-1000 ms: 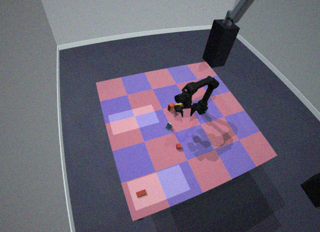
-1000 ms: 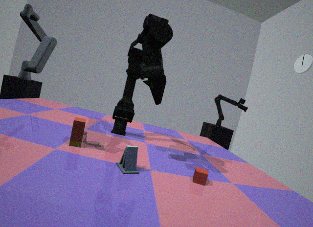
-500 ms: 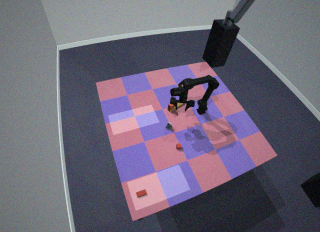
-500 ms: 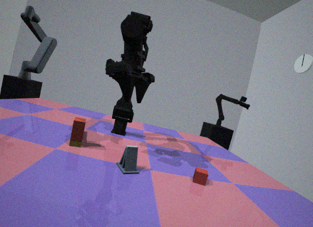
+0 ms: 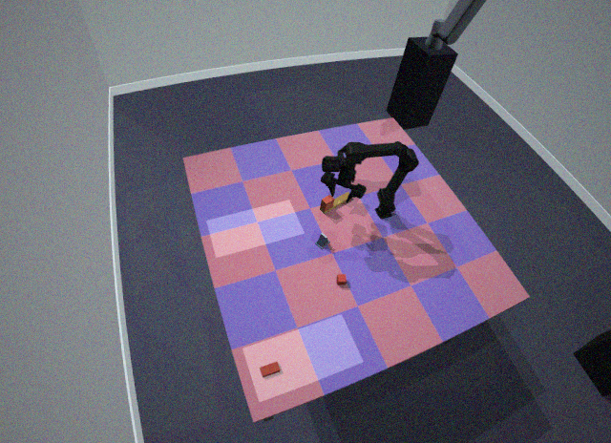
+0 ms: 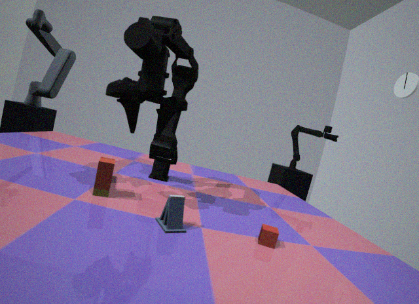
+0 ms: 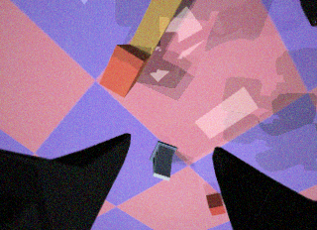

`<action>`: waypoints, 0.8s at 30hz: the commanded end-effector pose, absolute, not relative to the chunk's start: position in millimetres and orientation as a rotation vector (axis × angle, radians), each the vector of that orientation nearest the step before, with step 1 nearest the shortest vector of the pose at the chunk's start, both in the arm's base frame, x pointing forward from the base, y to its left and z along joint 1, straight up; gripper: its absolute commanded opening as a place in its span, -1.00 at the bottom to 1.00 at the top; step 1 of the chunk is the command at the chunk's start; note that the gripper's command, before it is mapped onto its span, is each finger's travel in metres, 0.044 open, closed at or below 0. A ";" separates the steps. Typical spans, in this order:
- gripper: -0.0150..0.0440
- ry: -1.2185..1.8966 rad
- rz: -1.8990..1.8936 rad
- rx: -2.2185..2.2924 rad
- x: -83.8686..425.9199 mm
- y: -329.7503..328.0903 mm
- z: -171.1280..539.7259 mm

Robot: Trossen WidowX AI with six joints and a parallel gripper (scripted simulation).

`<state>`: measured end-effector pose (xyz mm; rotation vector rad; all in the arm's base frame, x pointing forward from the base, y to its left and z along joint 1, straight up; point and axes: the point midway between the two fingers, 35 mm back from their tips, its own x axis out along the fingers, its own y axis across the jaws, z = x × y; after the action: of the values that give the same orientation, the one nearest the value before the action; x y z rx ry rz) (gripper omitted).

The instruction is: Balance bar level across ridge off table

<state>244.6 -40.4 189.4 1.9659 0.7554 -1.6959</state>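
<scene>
The yellow bar (image 5: 341, 200) (image 7: 158, 24) lies on the table, with a tall orange-red block (image 5: 326, 202) (image 6: 104, 173) (image 7: 122, 71) on one end. In the exterior view only the bar's olive-looking end (image 6: 101, 192) shows, under the block. The small grey ridge (image 5: 322, 241) (image 6: 175, 213) (image 7: 163, 162) stands on the table a short way from the block end, with nothing on it. My gripper (image 5: 340, 196) (image 7: 171, 145) is open and empty, pointing down well above the table near the bar. In the exterior view one finger shows clearly; the other is hard to make out.
A small red cube (image 5: 341, 279) (image 6: 268, 236) (image 7: 215, 204) lies beyond the ridge from the bar. A flat red block (image 5: 269, 369) lies near the table's front left corner, on a pale patch (image 5: 281, 391). Other arms stand on black pedestals (image 5: 423, 78) (image 6: 290, 179) off the table.
</scene>
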 end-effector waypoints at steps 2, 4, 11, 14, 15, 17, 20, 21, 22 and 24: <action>0.58 0.650 -1.783 1.999 236.4 -60.2 185.8; 0.58 0.604 -1.819 2.013 232.7 -68.8 184.5; 0.58 0.435 -1.941 2.055 217.3 -97.5 179.9; 0.58 0.361 -1.993 2.070 209.6 -109.0 178.1; 0.58 0.336 -2.010 2.075 207.0 -112.8 177.5; 0.58 0.290 -2.041 2.082 201.9 -119.5 176.5; 0.58 0.273 -2.052 2.085 200.0 -121.8 176.1; 0.58 0.273 -2.052 2.085 200.0 -121.8 176.1; 0.58 0.273 -2.052 2.085 200.2 -122.0 175.0; 0.58 0.273 -2.052 2.085 201.2 -122.6 169.8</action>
<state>201.5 -120.6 174.6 2.0845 0.2875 -2.0430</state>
